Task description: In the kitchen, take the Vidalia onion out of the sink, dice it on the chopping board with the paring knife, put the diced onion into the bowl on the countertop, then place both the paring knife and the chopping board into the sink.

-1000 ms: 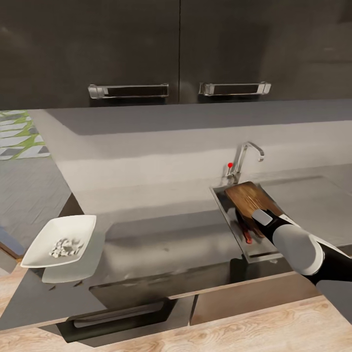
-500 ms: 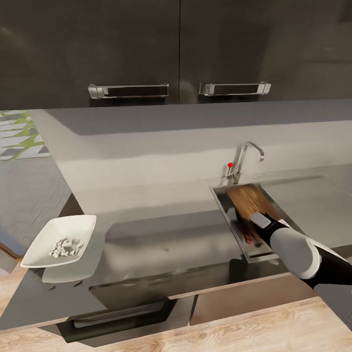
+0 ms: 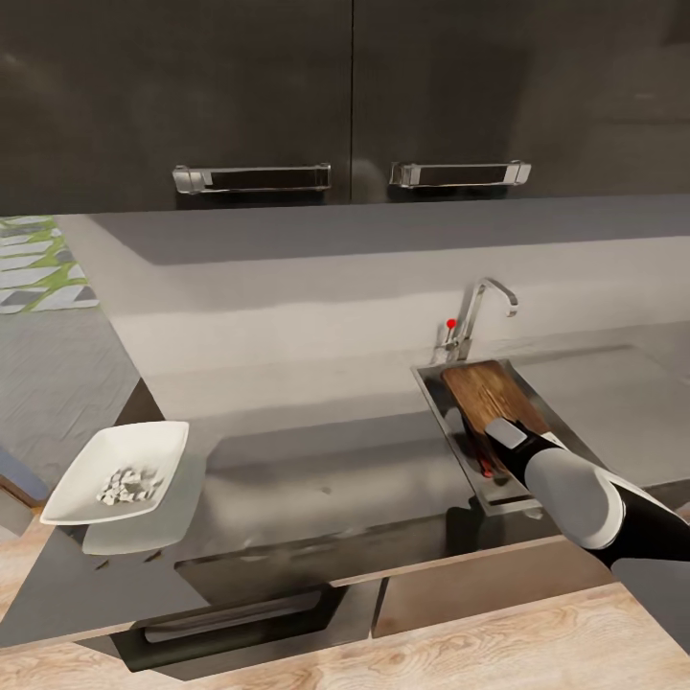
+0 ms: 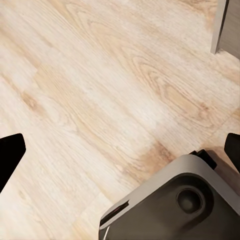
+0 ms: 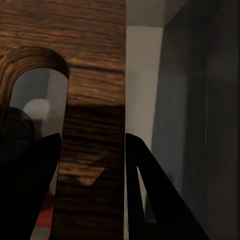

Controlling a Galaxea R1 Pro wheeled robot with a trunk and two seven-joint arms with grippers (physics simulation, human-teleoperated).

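Observation:
The brown chopping board (image 3: 487, 391) lies tilted inside the steel sink (image 3: 433, 398), its far end near the chrome tap (image 3: 476, 318). My right gripper (image 3: 505, 433) reaches into the basin and is shut on the board's near end. In the right wrist view the gripper (image 5: 92, 139) pinches the wooden strip beside the handle slot (image 5: 35, 85). The paring knife's red handle (image 3: 486, 469) peeks out beside the board at the bottom of the sink. The white bowl (image 3: 88, 458) holds diced onion (image 3: 125, 485) at the countertop's left end. My left gripper (image 4: 120, 150) is open above the floor.
The grey countertop (image 3: 316, 450) runs between bowl and sink, with a drainboard (image 3: 613, 402) to the right. Dark wall cabinets (image 3: 345, 96) hang above. Below the left gripper are the pale wooden floor (image 4: 100, 90) and the robot's grey base (image 4: 175, 205).
The right gripper has lowered the chopping board deeper into the sink, and the board's far end has dropped below the rim. The bowl has not moved.

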